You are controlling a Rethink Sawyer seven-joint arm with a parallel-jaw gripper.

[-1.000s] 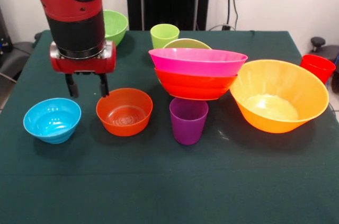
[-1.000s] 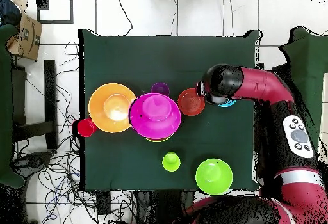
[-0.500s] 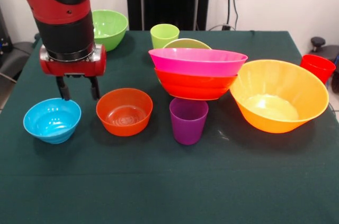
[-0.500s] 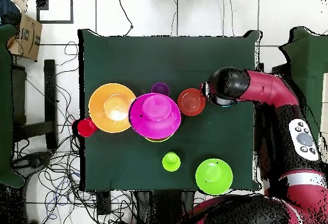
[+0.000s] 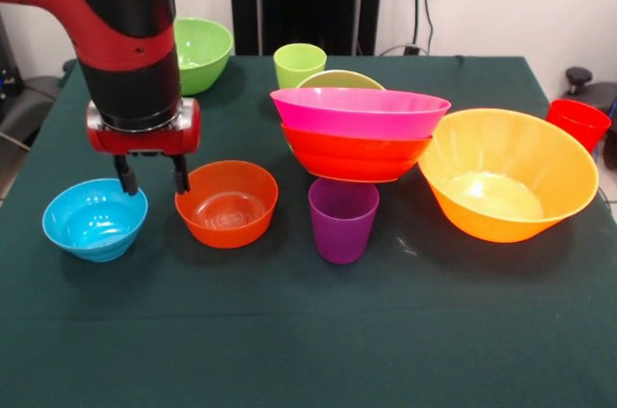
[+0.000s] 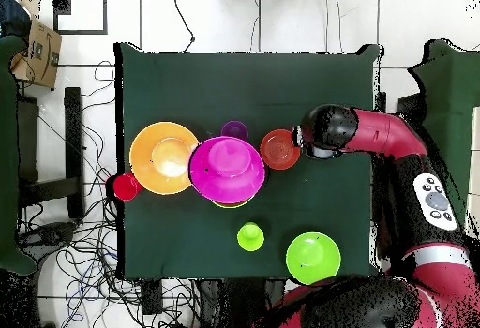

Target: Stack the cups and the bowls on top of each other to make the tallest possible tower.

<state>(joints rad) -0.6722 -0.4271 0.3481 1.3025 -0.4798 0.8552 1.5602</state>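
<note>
My gripper (image 5: 152,176) is open and empty. It hangs low between the small blue bowl (image 5: 94,220) and the small orange-red bowl (image 5: 227,204), just above the gap between their rims. The tower is a pink bowl (image 5: 360,113) on a red-orange bowl (image 5: 355,155), with a lime green bowl's rim (image 5: 339,79) showing behind. The purple cup (image 5: 343,219) stands in front of it. In the overhead view the arm's end (image 6: 319,141) covers the gripper and the blue bowl, next to the orange-red bowl (image 6: 279,149).
A large orange bowl (image 5: 507,174) sits right of the tower, and a red cup (image 5: 577,123) stands at the table's right edge. A lime green cup (image 5: 300,65) and a lime green bowl (image 5: 201,49) stand at the back.
My gripper has come down lower and shifted sideways towards the blue bowl, then back a little. It has stayed open. The bowls and cups have not moved.
</note>
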